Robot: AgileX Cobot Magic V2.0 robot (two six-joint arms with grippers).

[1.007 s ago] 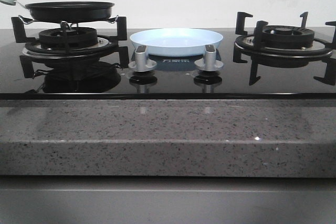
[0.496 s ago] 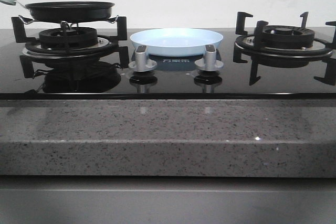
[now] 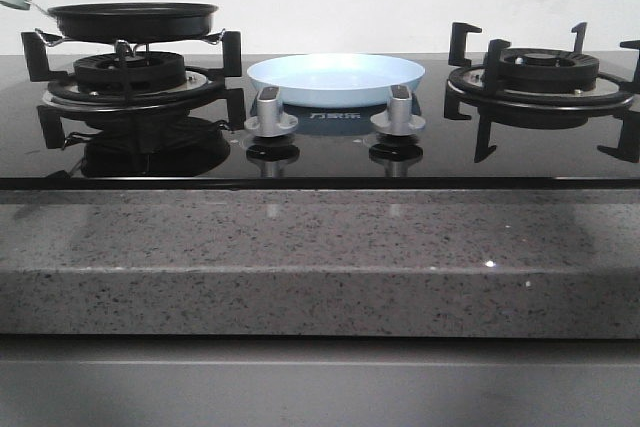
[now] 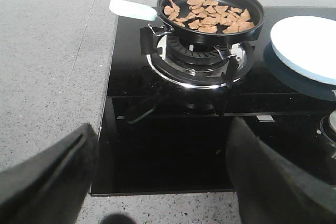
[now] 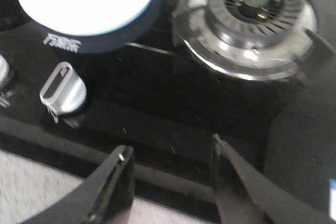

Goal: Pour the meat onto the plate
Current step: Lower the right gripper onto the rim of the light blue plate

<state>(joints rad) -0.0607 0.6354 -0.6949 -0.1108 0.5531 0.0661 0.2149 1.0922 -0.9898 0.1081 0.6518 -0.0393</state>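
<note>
Orange-brown slices of meat (image 4: 212, 15) are heaped in a black frying pan (image 4: 210, 11) with a pale handle (image 4: 134, 10), resting on the left burner (image 3: 130, 75). The pan (image 3: 132, 19) hides the meat in the front view. The pale blue plate (image 3: 336, 78) sits empty on the black hob between the burners, also seen as the plate (image 4: 307, 45) and the plate (image 5: 86, 1) in the wrist views. My left gripper (image 4: 160, 145) is open over the hob's near left corner, well short of the pan. My right gripper (image 5: 170, 156) is open above the hob's front edge, holding nothing.
Two silver knobs (image 3: 271, 112) (image 3: 399, 110) stand in front of the plate. The right burner (image 3: 540, 82) with black pan supports carries nothing. A grey speckled stone counter (image 3: 320, 247) runs along the front and a white wall closes off the back.
</note>
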